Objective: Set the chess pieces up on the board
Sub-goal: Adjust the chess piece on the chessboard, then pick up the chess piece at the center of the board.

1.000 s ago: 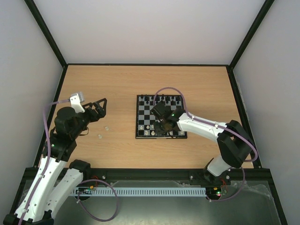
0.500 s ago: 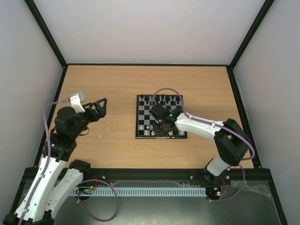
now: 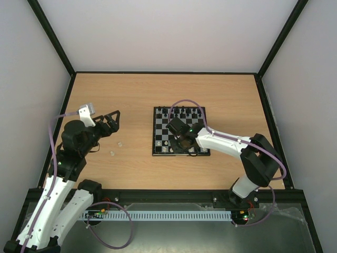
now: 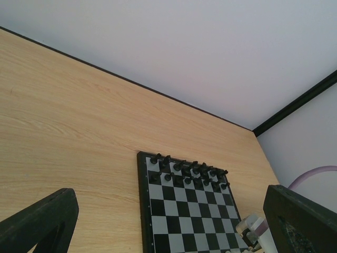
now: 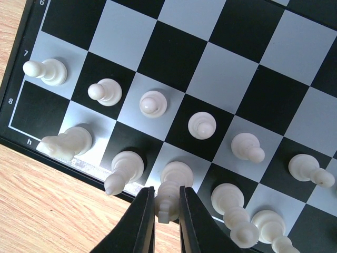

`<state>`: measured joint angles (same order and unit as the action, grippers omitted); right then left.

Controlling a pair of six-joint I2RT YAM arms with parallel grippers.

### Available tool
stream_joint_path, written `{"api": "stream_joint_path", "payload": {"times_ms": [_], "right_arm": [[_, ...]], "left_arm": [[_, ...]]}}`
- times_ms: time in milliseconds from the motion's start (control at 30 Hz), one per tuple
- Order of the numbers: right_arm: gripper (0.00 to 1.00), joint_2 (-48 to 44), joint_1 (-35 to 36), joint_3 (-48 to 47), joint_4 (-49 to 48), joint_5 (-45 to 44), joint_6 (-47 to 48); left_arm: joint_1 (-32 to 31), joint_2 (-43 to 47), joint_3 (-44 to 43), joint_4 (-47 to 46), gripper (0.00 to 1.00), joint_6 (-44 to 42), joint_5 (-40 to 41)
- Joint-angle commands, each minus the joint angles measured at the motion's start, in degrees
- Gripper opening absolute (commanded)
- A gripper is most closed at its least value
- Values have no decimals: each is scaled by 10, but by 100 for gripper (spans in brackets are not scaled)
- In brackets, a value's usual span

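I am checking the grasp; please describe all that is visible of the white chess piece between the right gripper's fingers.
The white chess piece is tiny, of glossy white plastic, with a round base and a ridged top. It stands, seemingly upright, on a pale-grey square in the board's edge row, third from the h corner. The right gripper's fingers close on both sides of its top.

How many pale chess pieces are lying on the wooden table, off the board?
2, both left of the board: one piece near the left fingers, the other piece slightly nearer the arms' bases. An arm might hide more.
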<state>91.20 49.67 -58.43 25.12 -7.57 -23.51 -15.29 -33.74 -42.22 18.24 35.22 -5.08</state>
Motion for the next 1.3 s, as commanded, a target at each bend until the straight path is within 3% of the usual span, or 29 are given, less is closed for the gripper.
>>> {"api": "stream_joint_path", "payload": {"times_ms": [0,167,300,500,700,933,1100,1267], "right_arm": [[11,-8,6,3,17,-6,-7],[14,-4,6,2,20,-11,-8],[27,-14,6,0,27,-19,-11],[32,-43,7,-22,41,-31,-12],[33,-38,23,-72,32,-6,2],[33,6,39,-136,28,10,12],[33,-2,39,-123,23,4,17],[33,-40,37,-68,-2,7,15]], "left_arm": [[3,1,10,-14,100,6,1],[3,3,11,-13,99,6,1],[3,3,8,-9,99,5,3],[3,-3,0,2,100,6,15],[5,-37,-11,23,99,23,37],[31,-114,-27,114,100,65,50],[36,-181,-38,186,100,79,66],[33,-225,8,159,99,80,19]]}}
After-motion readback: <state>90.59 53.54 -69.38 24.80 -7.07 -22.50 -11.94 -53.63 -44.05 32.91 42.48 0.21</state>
